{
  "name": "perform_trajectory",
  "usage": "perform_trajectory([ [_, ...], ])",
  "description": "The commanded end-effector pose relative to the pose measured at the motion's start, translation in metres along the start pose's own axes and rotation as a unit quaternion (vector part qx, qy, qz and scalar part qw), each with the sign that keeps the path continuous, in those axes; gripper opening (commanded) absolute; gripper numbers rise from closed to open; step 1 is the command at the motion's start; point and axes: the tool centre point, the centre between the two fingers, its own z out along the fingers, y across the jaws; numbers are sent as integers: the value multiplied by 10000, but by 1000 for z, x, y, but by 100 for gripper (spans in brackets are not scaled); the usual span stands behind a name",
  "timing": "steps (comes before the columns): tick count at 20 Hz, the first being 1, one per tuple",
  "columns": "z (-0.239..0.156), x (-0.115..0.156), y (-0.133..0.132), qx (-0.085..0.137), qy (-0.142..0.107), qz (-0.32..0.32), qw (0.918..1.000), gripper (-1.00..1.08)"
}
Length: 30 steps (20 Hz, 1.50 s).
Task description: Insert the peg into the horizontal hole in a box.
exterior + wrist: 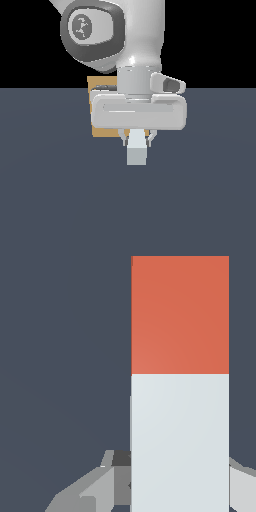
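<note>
You are looking at the peg (180,381) lying clamped in the hand (136,140), with a finger (95,488) pressing on each side of its white half, while the orange-red half is pointing away from the wrist camera. In the exterior view only the white end is showing below the hand, facing the near side. The box (102,131) is sitting on the worktop (50,200) just behind the hand, toward the far side and slightly to the exterior view's left; most of it is being covered by the hand, and the hole is hidden. By my judgement the grasp is done, while aligning the orange tip with the hole and pushing it in are remaining; whether the tip is already reaching the box, you cannot tell
</note>
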Motion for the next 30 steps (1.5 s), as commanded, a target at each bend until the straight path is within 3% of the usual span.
perform_trajectory([
  [1,-6,16,-7,-15,-4,-228,9997,-100],
  [7,-12,34,-17,-14,-1,-486,9988,-100],
  [23,-12,38,-19,-6,2,-503,9987,-100],
  [30,-12,75,-23,-9,3,-503,9987,-100],
])
